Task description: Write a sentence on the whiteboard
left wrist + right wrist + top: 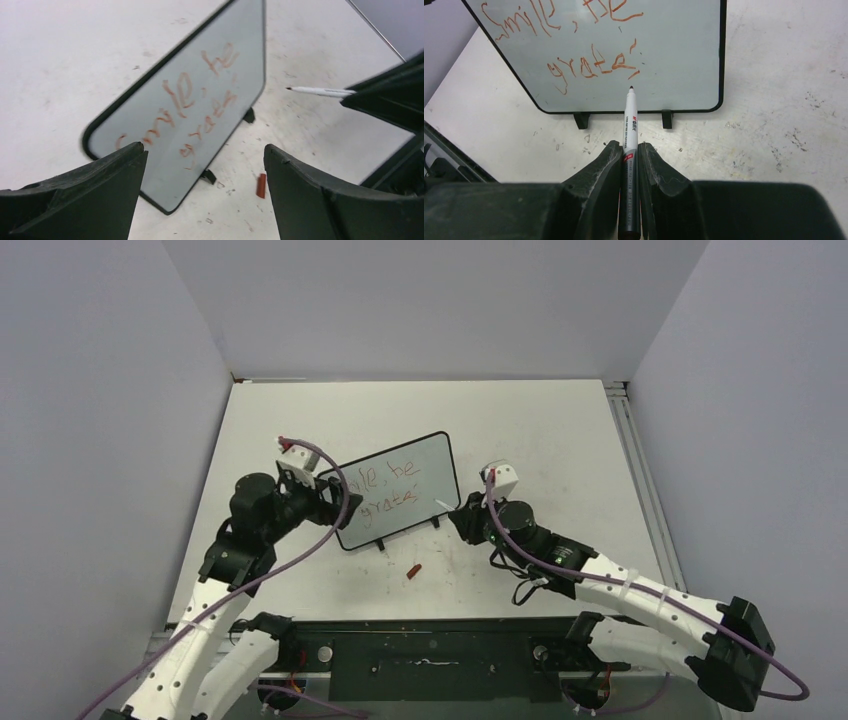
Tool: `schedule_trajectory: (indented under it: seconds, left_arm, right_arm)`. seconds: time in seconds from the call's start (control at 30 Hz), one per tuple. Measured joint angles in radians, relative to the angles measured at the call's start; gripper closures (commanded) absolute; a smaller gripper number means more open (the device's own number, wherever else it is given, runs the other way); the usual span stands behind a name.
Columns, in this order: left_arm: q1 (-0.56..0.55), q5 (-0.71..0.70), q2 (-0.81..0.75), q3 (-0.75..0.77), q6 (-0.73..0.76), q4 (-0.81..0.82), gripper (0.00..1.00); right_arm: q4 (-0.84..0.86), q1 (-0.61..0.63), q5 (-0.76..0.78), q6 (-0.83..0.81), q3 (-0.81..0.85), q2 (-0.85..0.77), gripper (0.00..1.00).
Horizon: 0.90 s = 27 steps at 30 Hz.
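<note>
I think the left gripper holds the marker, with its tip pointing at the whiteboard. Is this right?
Not quite: it is the right gripper that holds the marker, as the right wrist view shows. The tip does point at the whiteboard. The left gripper is open and holds nothing.

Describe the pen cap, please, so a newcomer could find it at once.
Find the whiteboard standing on the table. Just before its lower edge lies the cap, alone. It is the only small red stub; the pen is long and white.
</note>
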Motion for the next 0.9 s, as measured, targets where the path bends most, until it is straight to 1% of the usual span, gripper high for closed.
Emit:
schedule_trajectory:
  seconds: [0.07, 0.13, 0.2, 0.3, 0.47, 0.57, 0.67, 0.9]
  left_arm:
    - [0.098, -0.005, -0.013, -0.011, -0.022, 0.002, 0.14]
    - [0.173, -0.005, -0.021, -0.028, -0.04, 0.001, 0.14]
    - [0.232, -0.003, -0.019, -0.042, -0.056, 0.0, 0.14]
    - [0.291, 0.011, -0.007, -0.052, -0.076, 0.002, 0.15]
    - [0.33, 0.051, 0.036, -0.052, -0.084, 0.005, 0.19]
    - [0.345, 0.069, 0.064, -0.052, -0.087, 0.005, 0.23]
    - [0.354, 0.093, 0.079, -0.052, -0.089, 0.006, 0.29]
    - [0.354, 0.128, 0.107, -0.052, -0.089, 0.006, 0.35]
  right_arm:
    - [0.053, 0.0, 0.007, -0.012, -0.007, 0.03, 0.95]
    - [0.1, 0.0, 0.01, -0.023, -0.011, 0.056, 0.95]
    - [0.143, 0.0, 0.011, -0.031, -0.011, 0.086, 0.95]
    - [0.2, 0.0, 0.01, -0.043, -0.011, 0.134, 0.95]
    - [0.275, -0.002, 0.01, -0.049, -0.011, 0.199, 0.95]
    - [0.307, -0.005, 0.008, -0.05, -0.011, 0.224, 0.95]
    - [0.339, -0.01, 0.007, -0.053, -0.011, 0.244, 0.95]
    - [0.362, -0.022, 0.007, -0.058, -0.011, 0.288, 0.95]
